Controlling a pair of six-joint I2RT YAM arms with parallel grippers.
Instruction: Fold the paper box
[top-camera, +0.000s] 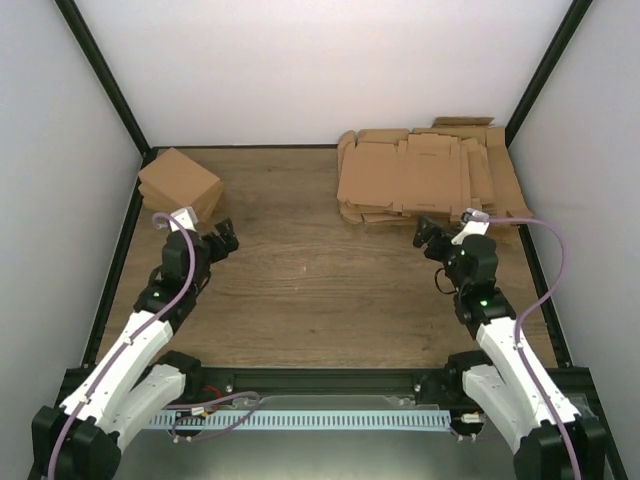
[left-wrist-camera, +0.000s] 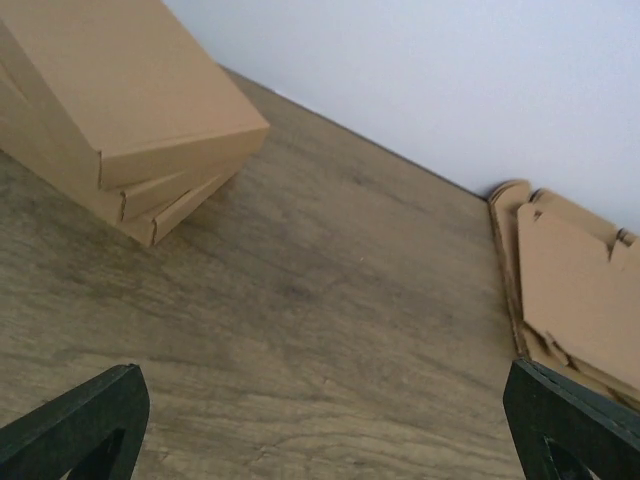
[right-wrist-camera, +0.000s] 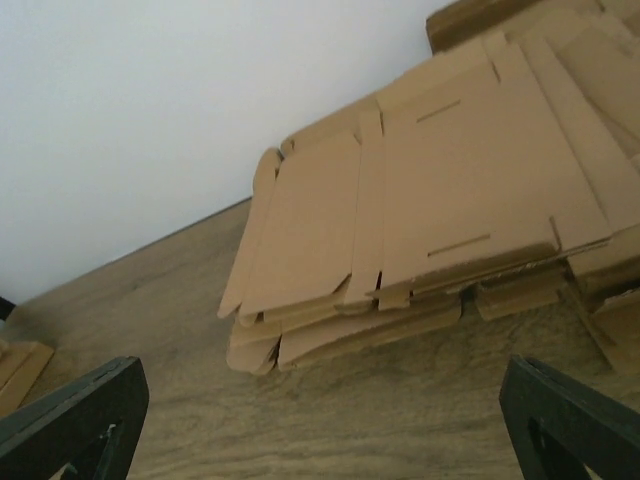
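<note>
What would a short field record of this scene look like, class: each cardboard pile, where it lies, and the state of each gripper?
flat stock: pile of tabbed cardboard sheets, far right, unfolded
finished stock: pile of brown boxes, far left corner, folded
left gripper: open, empty, near the boxes, not touching them
right gripper: open, empty, just in front of the sheets
folding: not yet begun; no single sheet pulled from the pile

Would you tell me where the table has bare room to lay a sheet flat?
The wood table is bare across the middle, between the open left gripper and open right gripper, and farther back between the stacked boxes and the pile of flat sheets. Both far corners are crowded.
</note>
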